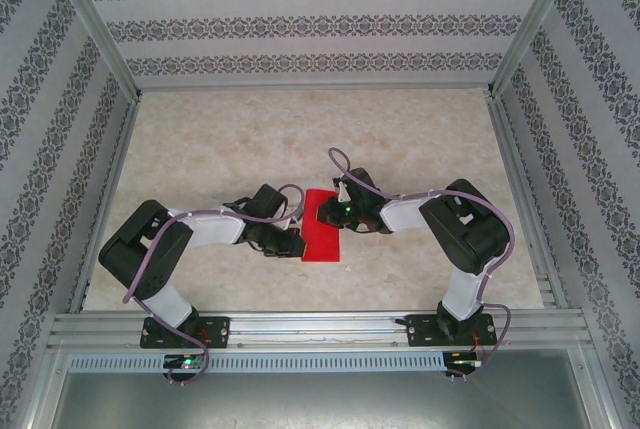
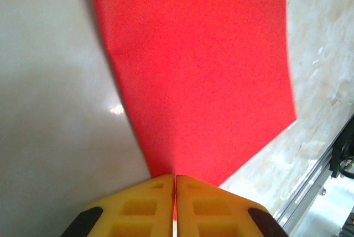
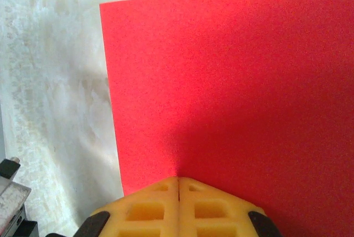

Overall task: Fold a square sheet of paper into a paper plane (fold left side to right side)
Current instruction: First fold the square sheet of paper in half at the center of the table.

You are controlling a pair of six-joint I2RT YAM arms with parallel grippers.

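The square sheet of paper (image 1: 322, 227) is lying near the middle of the worktop (image 1: 220, 149), between the two arms. From the top view it is showing as a narrow bright red rectangle, longer from far to near than from side to side.

In the left wrist view the sheet (image 2: 204, 71) is fanning out from the fingertips and casting a soft shadow along one edge onto the pale worktop (image 2: 50, 110), so that side is sitting a little clear of the surface. In the right wrist view the sheet (image 3: 232, 82) is looking flat and unmarked, with one straight corner pointing away over the marbled worktop (image 3: 55, 82).

The left end effector (image 1: 297, 242) is meeting the sheet's left edge at the near end. Its yellow fingers (image 2: 144, 204) are pressing together, with the red paper running into the seam between them, so the left end effector (image 2: 175, 177) is pinching the sheet.

The right end effector (image 1: 338, 211) is reaching in over the sheet's right edge toward the far end. Here the right end effector (image 3: 178, 179) is fully closed with its tips on the paper; whether it is clamping the paper or only pressing on it cannot be told.

An aluminium rail (image 1: 320, 327) is running along the near edge of the worktop.
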